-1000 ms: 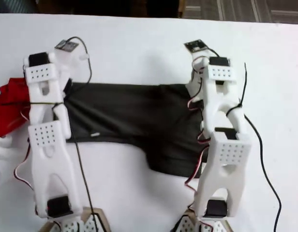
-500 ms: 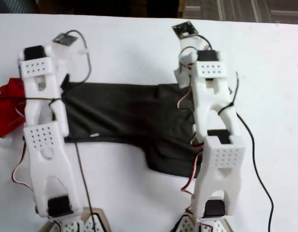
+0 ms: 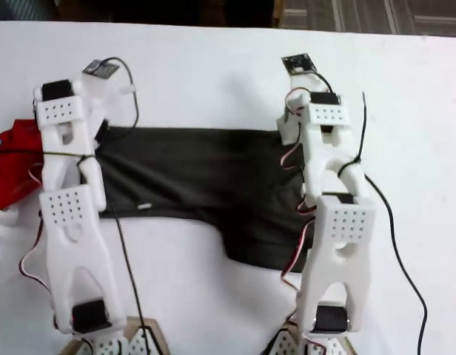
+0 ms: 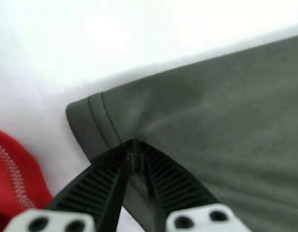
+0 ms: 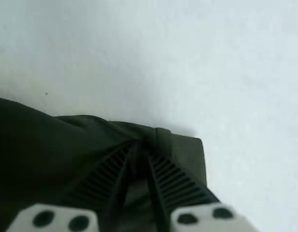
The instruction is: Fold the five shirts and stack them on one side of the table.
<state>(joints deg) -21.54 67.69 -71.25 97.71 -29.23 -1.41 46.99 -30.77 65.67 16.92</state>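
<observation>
Wrist views: left gripper (image 4: pixel 133 146), right gripper (image 5: pixel 139 144) tight on dark shirt (image 4: pixel 212 106) corners; high view: red shirt (image 3: pixel 13 161) beside.

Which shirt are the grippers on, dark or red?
The dark shirt, spread flat: left gripper and right gripper pinch its corners. The red shirt lies aside, ungripped.

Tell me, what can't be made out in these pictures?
High view: the white arms cover both ends of the dark shirt.
High view: the red garment is cut off by the picture's edge.
Wrist views: the left gripper and right gripper hide the cloth pinched between their fingers.
</observation>
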